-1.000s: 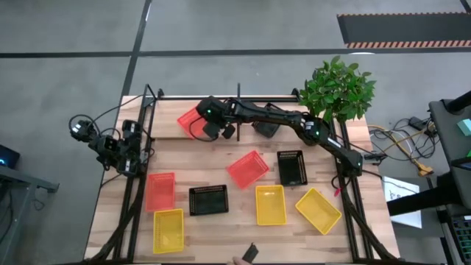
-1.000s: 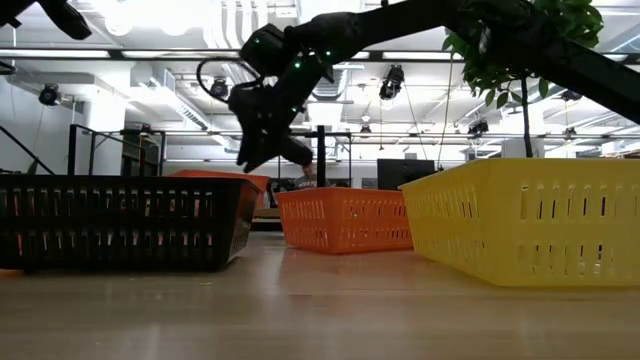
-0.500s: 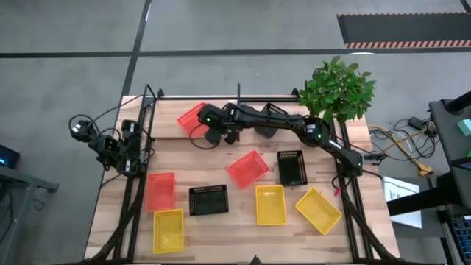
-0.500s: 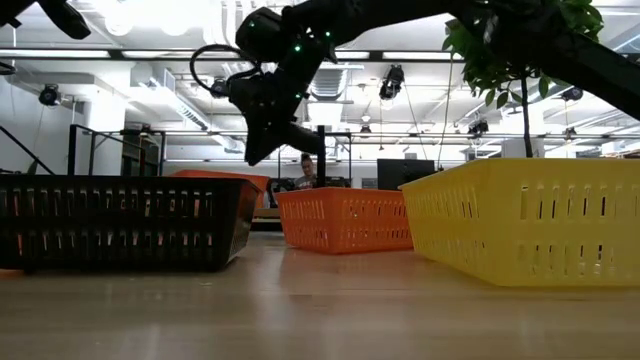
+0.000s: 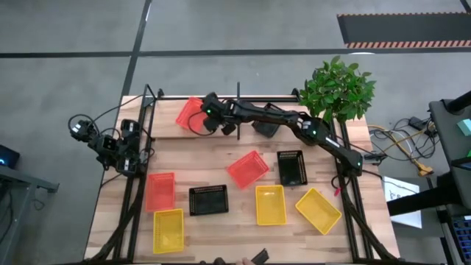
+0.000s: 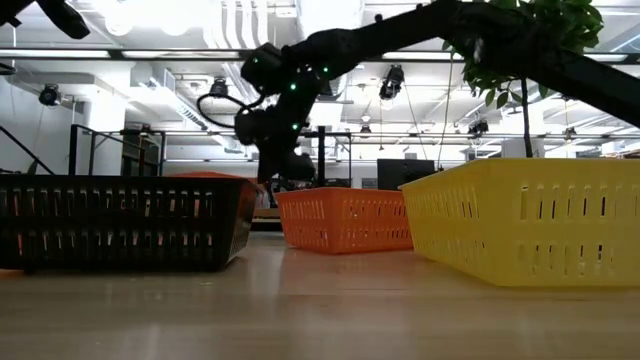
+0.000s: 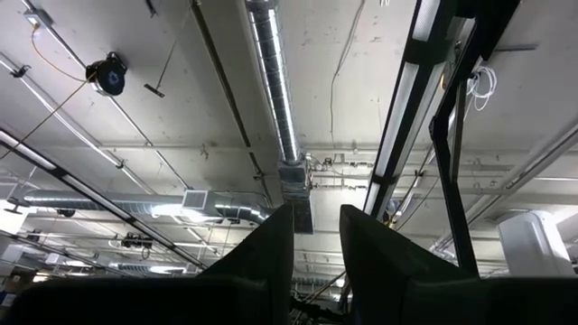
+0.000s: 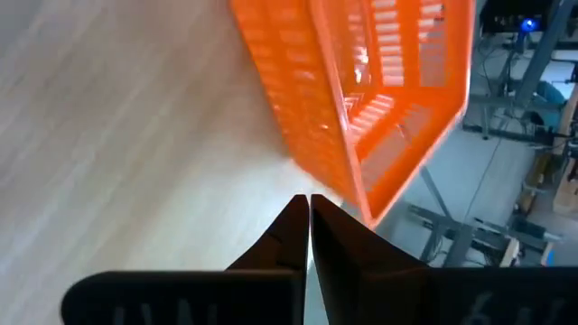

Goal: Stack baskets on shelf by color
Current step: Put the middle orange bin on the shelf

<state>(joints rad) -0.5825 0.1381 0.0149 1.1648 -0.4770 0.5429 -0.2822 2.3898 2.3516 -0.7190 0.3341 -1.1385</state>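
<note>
Currently the right gripper (image 5: 209, 120) has its fingers pressed together with nothing between them, just beside the near edge of the red-orange basket on the shelf (image 5: 188, 112). In the right wrist view the joined fingertips (image 8: 305, 209) sit at that basket's lower corner (image 8: 379, 99), above the light-wood board. The left gripper (image 7: 316, 236) is parked off the table's left edge, pointing up at the ceiling; its fingers stand slightly apart and hold nothing.

Basket count in the high view, eight visible:
- Red-orange, three: one on the shelf, one tilted at table centre (image 5: 247, 168), one at the left (image 5: 160, 191).
- Yellow, three: one front left (image 5: 168, 230), one front centre (image 5: 270, 205), one angled at front right (image 5: 318, 210).
- Black, two: one left of centre (image 5: 208, 199), one right of centre (image 5: 291, 167).

All baskets appear empty. A further dark object lies on the shelf under the right arm; what it is cannot be told.

The shelf (image 5: 165, 118) runs along the far edge, with black rails and an upright divider post (image 5: 238, 93). A potted plant (image 5: 338, 88) stands at the far right corner. The slatted wooden tabletop (image 5: 228, 228) is supported on a black frame, with grey floor around it. The low view shows ceiling ducts and strip lights beyond the table.
</note>
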